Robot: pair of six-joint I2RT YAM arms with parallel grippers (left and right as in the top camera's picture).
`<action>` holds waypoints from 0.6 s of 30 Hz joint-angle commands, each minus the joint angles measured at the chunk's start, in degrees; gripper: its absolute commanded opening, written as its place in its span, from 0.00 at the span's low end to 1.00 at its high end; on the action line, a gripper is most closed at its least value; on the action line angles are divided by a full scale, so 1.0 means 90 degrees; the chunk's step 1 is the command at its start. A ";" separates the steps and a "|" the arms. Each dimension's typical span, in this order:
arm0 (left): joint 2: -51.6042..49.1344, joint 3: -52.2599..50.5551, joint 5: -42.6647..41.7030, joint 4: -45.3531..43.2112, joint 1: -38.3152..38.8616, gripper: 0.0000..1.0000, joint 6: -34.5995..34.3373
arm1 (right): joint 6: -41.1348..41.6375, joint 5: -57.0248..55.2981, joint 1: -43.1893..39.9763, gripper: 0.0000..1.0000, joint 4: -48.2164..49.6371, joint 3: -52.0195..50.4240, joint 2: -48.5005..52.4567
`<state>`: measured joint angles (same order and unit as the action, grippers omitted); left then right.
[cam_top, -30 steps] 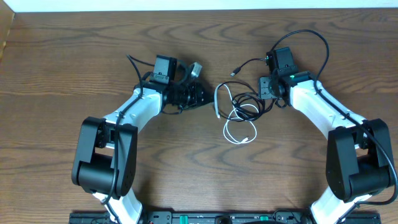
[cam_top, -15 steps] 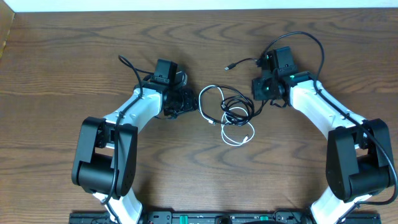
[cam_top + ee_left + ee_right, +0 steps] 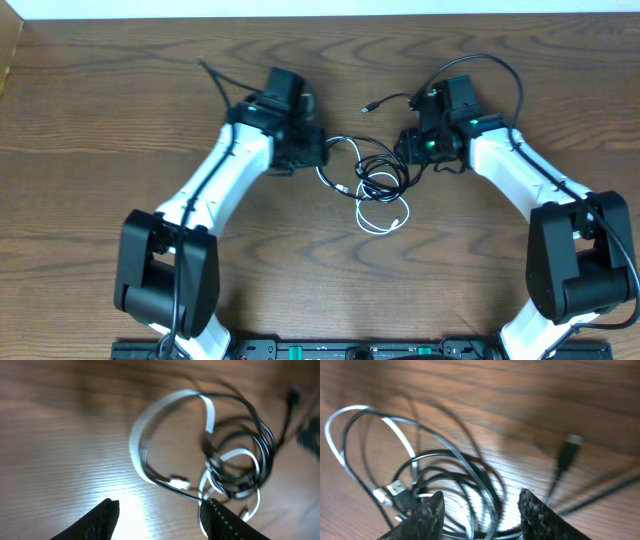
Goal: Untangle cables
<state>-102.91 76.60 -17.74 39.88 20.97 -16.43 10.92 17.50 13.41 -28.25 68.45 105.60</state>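
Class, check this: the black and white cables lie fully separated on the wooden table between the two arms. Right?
Not separated: the black cable and white cable lie tangled together on the wooden table; the left wrist view shows it.

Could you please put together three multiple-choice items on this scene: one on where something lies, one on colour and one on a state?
1. Where does the cable tangle lie?
A. between the left pincer and the right pincer
B. at the far left edge
C. draped over an arm

2. What colours are the two cables?
A. red and blue
B. black and white
C. both yellow

3. How do the left pincer's fingers stand?
A. apart, clamping nothing
B. shut on a plug
C. shut on both cables

Answers:
1 A, as the overhead view shows it midway between them.
2 B, as one black cable and one white cable loop through each other.
3 A, as the left wrist view shows a wide gap between the fingers.
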 commanded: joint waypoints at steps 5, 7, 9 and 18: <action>0.0019 0.0039 0.0274 -0.0019 0.1253 0.50 0.1724 | 0.0534 -0.0143 -0.0981 0.51 -0.0270 -0.0034 0.0024; 0.0017 0.0039 0.0401 -0.0075 0.1528 0.44 0.1729 | 0.0549 -0.0141 -0.1251 0.52 -0.0342 -0.0034 0.0024; 0.0017 0.0036 0.0665 -0.0078 0.1787 0.43 0.1732 | 0.0549 -0.0141 -0.1511 0.53 -0.0413 -0.0034 0.0024; -0.0034 -0.0265 0.1350 -0.0979 0.2582 0.43 0.1724 | 0.0597 -0.0138 -0.1829 0.54 -0.0437 -0.0034 0.0024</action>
<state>-102.89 75.99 -10.31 32.58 43.20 -2.02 15.42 16.10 -3.49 -32.10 68.45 105.60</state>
